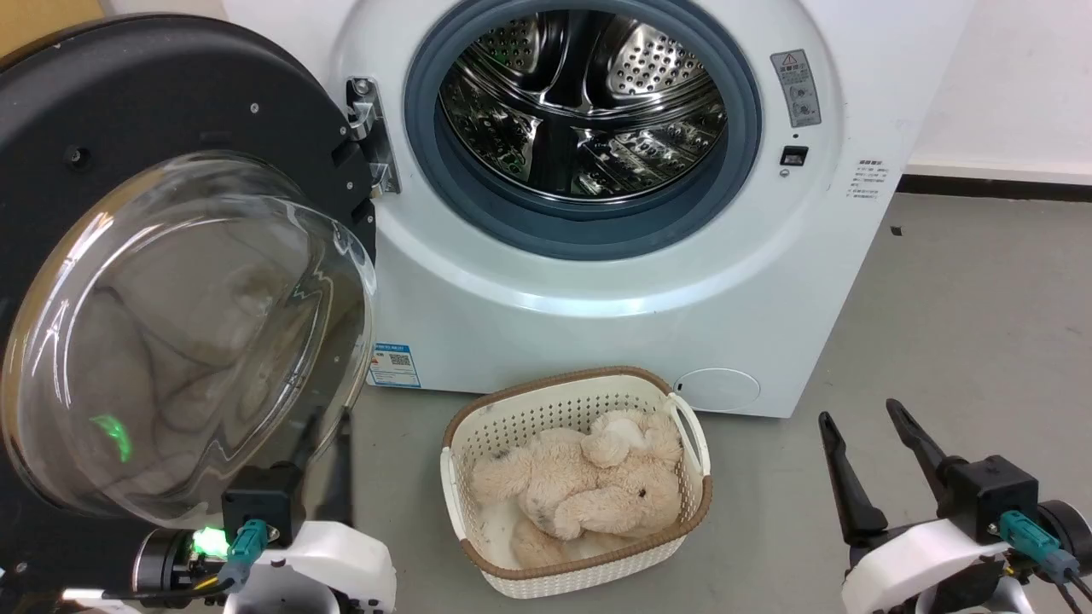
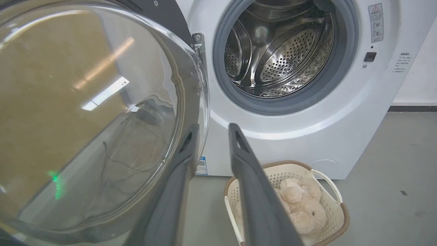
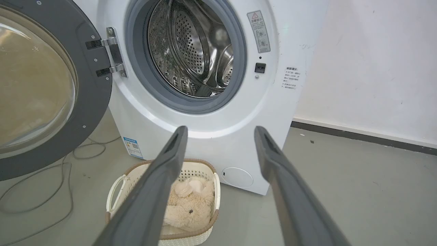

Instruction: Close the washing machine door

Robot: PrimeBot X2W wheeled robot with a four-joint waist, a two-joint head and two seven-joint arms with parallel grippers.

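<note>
White is shown for the washing machine (image 1: 597, 324), silver steel dotted with perforations for its drum (image 1: 657, 64), and blue-grey for its gasket (image 1: 425, 136). The washing machine door (image 1: 128, 94) is rimmed in glossy black around clear glass. The basket (image 1: 546, 409) is coloured cream, pierced in a grid and edged brown. The plush toy (image 1: 580, 486) is shown beige, the floor (image 1: 938, 341) grey, and the sticker (image 1: 394, 365) blue and white.

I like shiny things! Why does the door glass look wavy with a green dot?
Head view: the washing machine door, curved glass, bends reflections; the green dot is likely reflected light. Left wrist view: streaks glare on it. Right wrist view: the drum gleams.
</note>
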